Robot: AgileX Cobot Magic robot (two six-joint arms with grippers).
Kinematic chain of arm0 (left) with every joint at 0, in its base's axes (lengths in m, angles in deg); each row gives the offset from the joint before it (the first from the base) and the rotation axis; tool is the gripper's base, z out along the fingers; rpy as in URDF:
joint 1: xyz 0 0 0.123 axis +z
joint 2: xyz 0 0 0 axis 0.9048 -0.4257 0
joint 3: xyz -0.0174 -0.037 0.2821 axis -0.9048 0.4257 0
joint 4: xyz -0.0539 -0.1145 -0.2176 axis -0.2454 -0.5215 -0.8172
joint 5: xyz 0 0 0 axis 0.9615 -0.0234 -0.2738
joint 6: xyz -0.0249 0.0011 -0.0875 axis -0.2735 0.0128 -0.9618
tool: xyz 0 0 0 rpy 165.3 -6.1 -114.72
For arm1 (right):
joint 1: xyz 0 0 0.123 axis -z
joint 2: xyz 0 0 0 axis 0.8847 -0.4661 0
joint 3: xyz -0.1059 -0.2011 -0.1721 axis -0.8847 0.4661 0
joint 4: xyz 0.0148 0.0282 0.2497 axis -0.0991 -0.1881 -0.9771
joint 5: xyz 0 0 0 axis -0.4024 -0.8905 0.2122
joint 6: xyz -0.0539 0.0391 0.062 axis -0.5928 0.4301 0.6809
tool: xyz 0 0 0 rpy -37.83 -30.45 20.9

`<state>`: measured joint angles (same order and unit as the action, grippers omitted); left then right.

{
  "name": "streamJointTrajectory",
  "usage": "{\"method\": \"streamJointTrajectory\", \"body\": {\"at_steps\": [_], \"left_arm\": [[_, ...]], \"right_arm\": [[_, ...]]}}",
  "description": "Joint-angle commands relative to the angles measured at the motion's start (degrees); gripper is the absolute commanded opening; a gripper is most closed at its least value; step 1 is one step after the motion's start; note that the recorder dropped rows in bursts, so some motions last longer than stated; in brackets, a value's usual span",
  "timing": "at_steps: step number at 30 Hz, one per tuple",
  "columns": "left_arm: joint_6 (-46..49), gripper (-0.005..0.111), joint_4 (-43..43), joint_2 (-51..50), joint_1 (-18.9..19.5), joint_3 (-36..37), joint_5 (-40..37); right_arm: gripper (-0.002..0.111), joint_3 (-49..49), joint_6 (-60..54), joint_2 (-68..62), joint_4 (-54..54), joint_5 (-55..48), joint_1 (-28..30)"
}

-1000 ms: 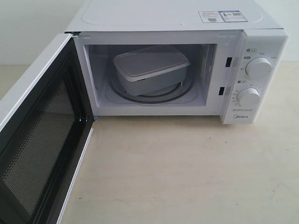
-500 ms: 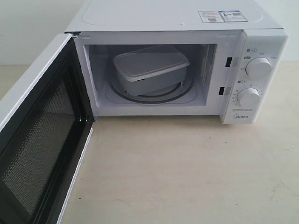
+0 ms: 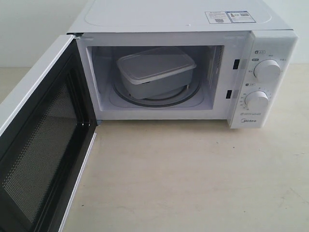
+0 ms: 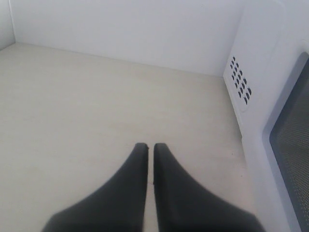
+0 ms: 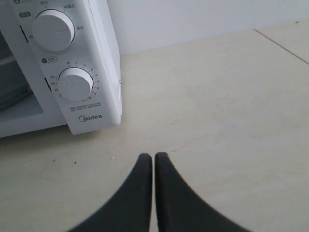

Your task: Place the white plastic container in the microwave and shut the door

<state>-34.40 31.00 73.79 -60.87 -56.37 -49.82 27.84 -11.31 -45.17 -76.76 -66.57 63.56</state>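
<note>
The white plastic container (image 3: 155, 70) is inside the microwave (image 3: 178, 19), sitting on the glass turntable (image 3: 149, 100) with its lid facing up. Its long axis runs mostly side to side across the cavity but is skewed a bit: the left end comes toward the opening and the right end points toward the back wall. It's roughly centred, apart from both side walls.

The door (image 3: 38, 145) is swung wide open on the left-hand hinge, with its black inner face and mesh window showing (so the closing part isn't done). The two round knobs, upper (image 3: 267, 70) and lower (image 3: 256, 100), sit one above the other on the right panel.

Neither arm shows in the exterior view. From the wrist cameras, the left gripper (image 4: 149, 147) has its two dark fingers pressed nearly together with only a thin slit between them and nothing held, hovering over bare table beside a white panel with small vent holes (image 4: 240, 79). The right gripper (image 5: 153, 157) is pinched closed and empty too, over the table in front of the knob panel.

The table (image 3: 193, 179) is a pale cream matte top with faint scuffs and a thin seam line (image 5: 280, 46). A plain light wall (image 4: 125, 24) is behind it.
</note>
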Motion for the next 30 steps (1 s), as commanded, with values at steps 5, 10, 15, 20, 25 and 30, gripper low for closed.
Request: {"method": "streamJointTrajectory", "body": {"at_steps": [5, 10, 15, 20, 25, 30], "left_arm": [[-0.4, 0.004, -0.22, 0.17, 0.06, 0.14, 0.2], [-0.4, 0.004, -0.22, 0.17, 0.06, 0.14, 0.2], [1.28, 0.004, 0.79, 0.17, 0.06, 0.14, 0.2], [5.47, 0.004, 4.76, 0.17, 0.06, -1.21, 0.93], [4.78, 0.004, 8.3, 0.17, 0.06, -14.42, -10.13], [1.63, 0.004, 8.72, 0.17, 0.06, -27.01, -13.0]], "right_arm": [[0.0, -0.03, -0.4, 0.26, -0.11, 0.05, 0.36], [0.0, -0.03, -0.59, 0.26, -0.11, 0.05, 0.36], [0.0, -0.03, -0.35, 0.26, -0.11, 0.05, 0.36], [0.0, -0.03, -0.35, 0.26, -0.11, 0.05, 0.36], [0.0, -0.03, -0.35, 0.26, -0.11, 0.05, 0.36], [0.0, -0.03, -0.35, 0.26, -0.11, 0.05, 0.36]]}}
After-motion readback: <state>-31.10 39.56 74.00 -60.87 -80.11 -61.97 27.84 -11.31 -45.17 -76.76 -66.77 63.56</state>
